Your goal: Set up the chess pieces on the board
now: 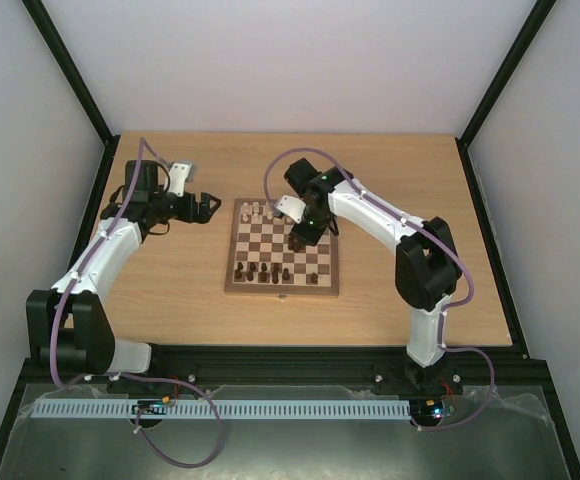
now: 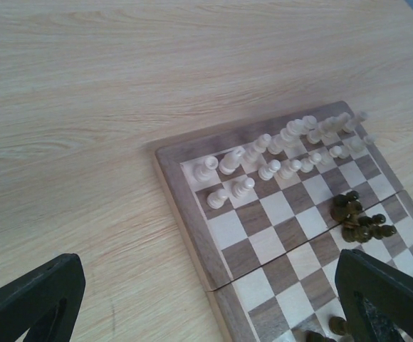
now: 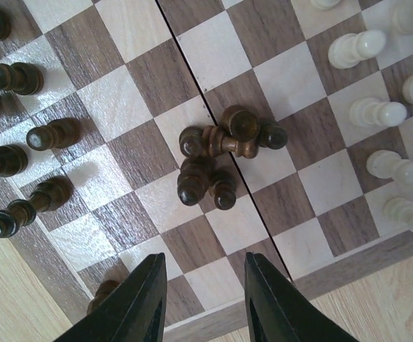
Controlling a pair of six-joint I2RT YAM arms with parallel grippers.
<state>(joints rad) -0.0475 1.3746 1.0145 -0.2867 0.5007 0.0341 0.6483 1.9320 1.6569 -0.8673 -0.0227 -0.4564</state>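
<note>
Board: laid on bench.
Cream pieces: ranked along far rows.
Dark pieces: several heaped mid-board.
Left fingers: spread wide, empty, beside board.
Right fingers: parted, empty, near heap.

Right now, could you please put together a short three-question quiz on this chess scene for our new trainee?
1. True or false: the left gripper is holding a pale piece.
2. Multiple choice: the cluster of dark pieces sits A) on the bare table, B) by the centre fold of the board, C) among the pale rows.
3. Short answer: which gripper hangs over the board?

Key
1. False. It is open and empty, off to the side of the board.
2. B.
3. The right gripper, with nothing between its fingers.
</note>
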